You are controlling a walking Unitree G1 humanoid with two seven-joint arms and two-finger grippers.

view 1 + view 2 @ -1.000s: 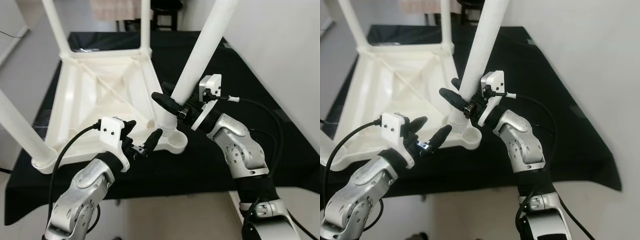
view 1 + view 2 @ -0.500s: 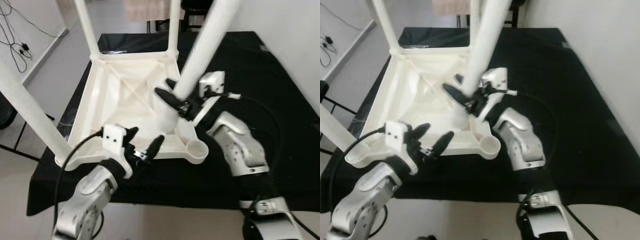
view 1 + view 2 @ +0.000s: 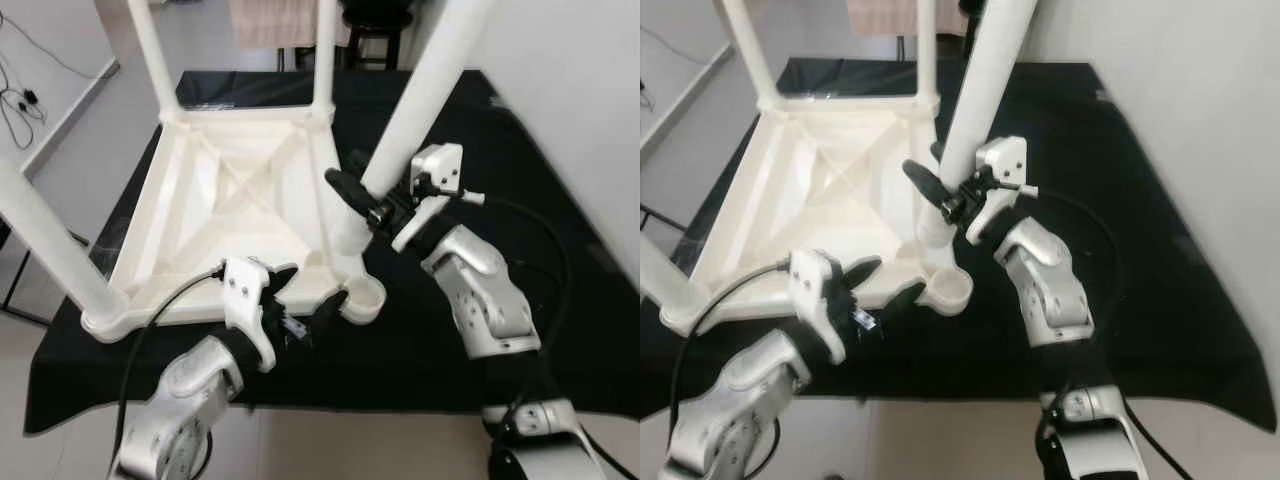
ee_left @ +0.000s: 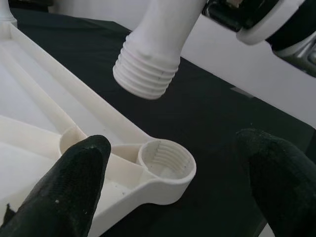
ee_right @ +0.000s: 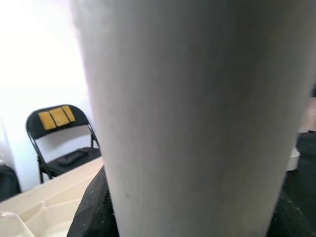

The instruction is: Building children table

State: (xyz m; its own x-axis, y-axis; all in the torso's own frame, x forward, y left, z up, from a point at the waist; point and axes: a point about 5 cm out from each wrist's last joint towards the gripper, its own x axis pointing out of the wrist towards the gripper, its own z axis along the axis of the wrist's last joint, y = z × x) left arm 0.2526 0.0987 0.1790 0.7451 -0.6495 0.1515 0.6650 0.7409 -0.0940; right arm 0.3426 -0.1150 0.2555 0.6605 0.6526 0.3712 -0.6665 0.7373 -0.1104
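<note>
My right gripper point(image 3: 362, 195) has its fingers point(image 3: 345, 188) pinched on the loose leg point(image 3: 425, 95), gripping it low on the shaft just above the threaded end point(image 4: 146, 74). In the right wrist view the leg point(image 5: 192, 113) sits tight between the fingers. I hold the leg tilted, its top leaning away to the right, and its threaded end hangs just above the tabletop point(image 3: 230, 215), close beside the empty corner socket point(image 4: 166, 160) but not in it. My left gripper point(image 3: 305, 305) has its fingers point(image 4: 74, 182) spread wide, both short of that socket and to its left, touching nothing that I can see. The tabletop lies upside down on the black desk point(image 3: 560, 230), with three legs already standing up from its other corners: two at the far side point(image 3: 150, 60) and one at the near left point(image 3: 45, 240). A folding chair point(image 5: 57, 136) stands to the left of the desk.
</note>
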